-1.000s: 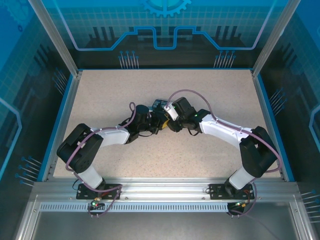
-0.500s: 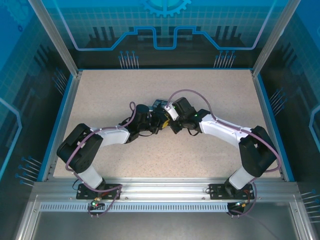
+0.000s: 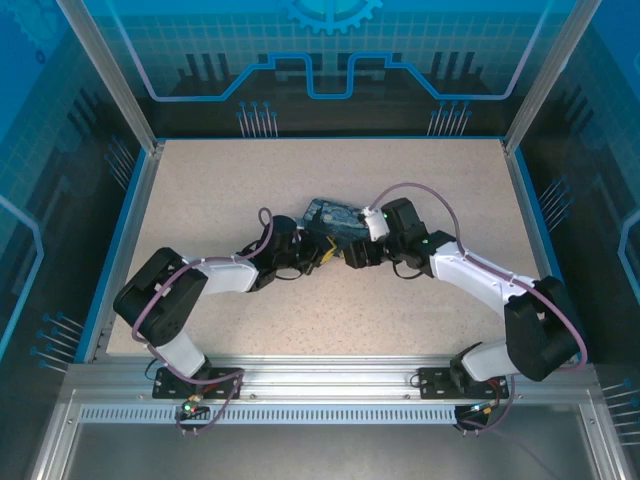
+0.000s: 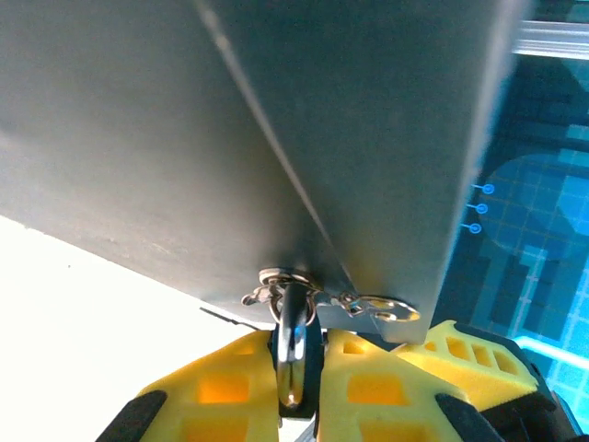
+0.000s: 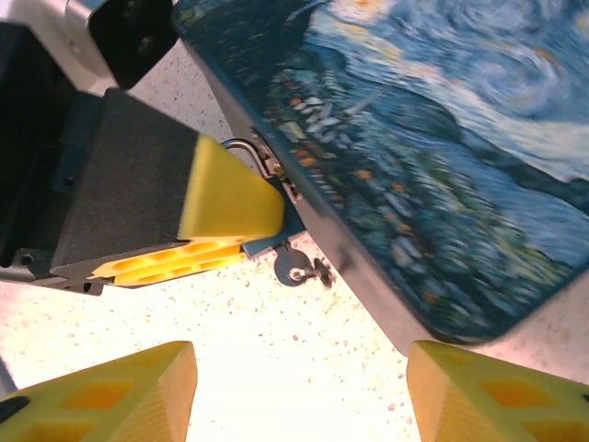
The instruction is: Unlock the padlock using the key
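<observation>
You cannot see the body of the padlock (image 4: 293, 318); the left claw (image 4: 302, 339) hides it. The key (image 5: 296, 268) looks tiny and blurry.

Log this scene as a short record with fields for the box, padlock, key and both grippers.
box: blue swirl-printed, held up off the table
padlock: on the box's hasp, clamped by the left gripper
key: small, at the padlock's lower end
left gripper: shut on the padlock
right gripper: open, empty, near the key
</observation>
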Tool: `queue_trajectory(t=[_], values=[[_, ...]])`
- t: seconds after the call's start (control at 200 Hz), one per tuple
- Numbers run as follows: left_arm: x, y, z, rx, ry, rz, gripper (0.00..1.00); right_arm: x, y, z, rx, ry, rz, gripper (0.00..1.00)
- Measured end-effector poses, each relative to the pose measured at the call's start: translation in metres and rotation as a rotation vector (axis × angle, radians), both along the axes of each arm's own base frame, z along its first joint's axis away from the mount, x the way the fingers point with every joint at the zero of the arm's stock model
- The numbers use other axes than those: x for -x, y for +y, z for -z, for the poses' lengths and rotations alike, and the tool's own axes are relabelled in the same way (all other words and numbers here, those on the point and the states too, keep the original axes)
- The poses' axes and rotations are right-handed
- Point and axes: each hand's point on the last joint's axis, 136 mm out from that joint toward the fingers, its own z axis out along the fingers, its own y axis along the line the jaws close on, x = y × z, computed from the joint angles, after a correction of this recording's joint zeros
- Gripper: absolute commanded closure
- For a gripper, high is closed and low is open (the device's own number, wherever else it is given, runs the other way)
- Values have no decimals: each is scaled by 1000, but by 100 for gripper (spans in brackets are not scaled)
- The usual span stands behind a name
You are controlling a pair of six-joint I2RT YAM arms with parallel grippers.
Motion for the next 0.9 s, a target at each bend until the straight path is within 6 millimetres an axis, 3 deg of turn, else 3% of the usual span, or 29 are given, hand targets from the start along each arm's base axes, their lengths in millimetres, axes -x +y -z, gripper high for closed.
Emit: queue_trajectory(t=[0.395, 0.56, 0.9], values=[[13, 7, 39, -82, -7, 57, 89, 20, 15, 34, -162, 199, 85, 37], [13, 6, 39, -80, -41, 72, 81, 20, 20, 48, -177, 240, 115, 35], [24, 8, 48, -104, -47, 118, 42, 9, 26, 53, -204, 246, 167, 34]])
